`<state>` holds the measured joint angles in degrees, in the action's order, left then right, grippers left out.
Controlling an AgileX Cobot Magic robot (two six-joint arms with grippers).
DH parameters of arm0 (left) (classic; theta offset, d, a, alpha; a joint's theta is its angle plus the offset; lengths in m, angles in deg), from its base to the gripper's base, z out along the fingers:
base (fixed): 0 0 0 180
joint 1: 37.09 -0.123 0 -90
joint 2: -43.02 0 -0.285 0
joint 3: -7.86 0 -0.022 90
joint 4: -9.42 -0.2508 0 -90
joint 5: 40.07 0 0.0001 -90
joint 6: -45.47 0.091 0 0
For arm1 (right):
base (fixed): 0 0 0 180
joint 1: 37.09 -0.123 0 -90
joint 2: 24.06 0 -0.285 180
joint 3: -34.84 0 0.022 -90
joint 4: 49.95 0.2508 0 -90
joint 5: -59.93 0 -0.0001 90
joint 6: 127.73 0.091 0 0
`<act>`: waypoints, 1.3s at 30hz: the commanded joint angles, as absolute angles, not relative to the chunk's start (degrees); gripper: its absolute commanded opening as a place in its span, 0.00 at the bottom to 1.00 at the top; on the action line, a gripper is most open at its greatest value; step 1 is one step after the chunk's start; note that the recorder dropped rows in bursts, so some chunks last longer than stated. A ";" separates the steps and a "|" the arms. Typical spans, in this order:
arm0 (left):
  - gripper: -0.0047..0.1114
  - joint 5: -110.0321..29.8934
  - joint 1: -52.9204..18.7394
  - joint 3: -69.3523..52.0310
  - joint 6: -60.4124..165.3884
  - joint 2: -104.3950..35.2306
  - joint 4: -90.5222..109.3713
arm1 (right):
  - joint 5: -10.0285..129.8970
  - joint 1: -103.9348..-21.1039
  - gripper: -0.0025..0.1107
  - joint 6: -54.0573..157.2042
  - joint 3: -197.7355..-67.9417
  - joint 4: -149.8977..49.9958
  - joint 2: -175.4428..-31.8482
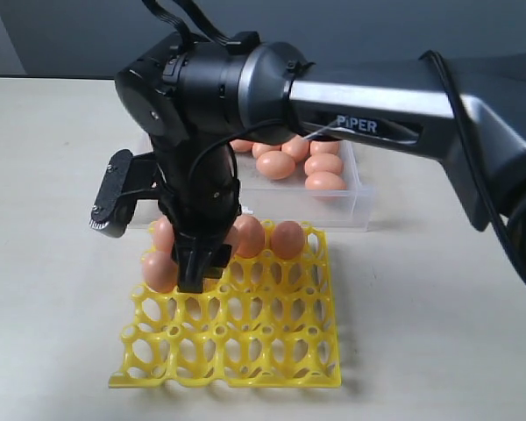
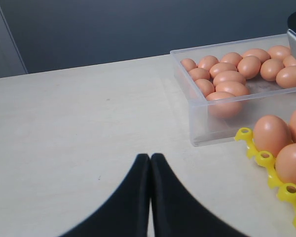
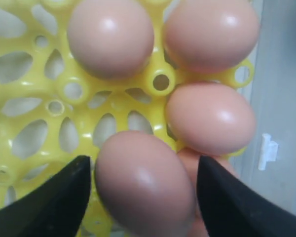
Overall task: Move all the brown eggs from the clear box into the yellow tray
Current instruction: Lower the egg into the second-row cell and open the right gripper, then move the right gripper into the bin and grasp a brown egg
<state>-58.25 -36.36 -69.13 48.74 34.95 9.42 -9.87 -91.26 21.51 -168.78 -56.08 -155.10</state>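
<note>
Right gripper (image 3: 143,165) fingers on either side of matte orange-brown oval egg (image 3: 140,185), holding it. Egg held above bright yellow plastic lattice tray (image 3: 113,106), cup still empty. You lower it into the empty cup and release it.

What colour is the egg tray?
The tray is bright yellow; the exterior view shows it best.
</note>
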 commanded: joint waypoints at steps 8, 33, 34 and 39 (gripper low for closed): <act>0.04 -57.65 -36.60 -69.35 48.71 35.23 9.42 | -10.03 -92.66 0.62 23.45 -168.98 -65.02 -154.30; 0.04 -57.65 -36.60 -69.35 48.71 35.23 9.42 | 4.04 -69.03 0.53 45.71 -182.00 -43.78 -159.76; 0.04 -57.65 -36.60 -69.35 48.71 35.23 9.42 | 4.31 -68.16 0.53 44.67 -182.00 -42.11 -160.53; 0.04 -57.65 -36.60 -69.35 48.71 35.23 9.42 | 4.90 -65.96 0.53 41.43 -182.00 -41.64 -163.58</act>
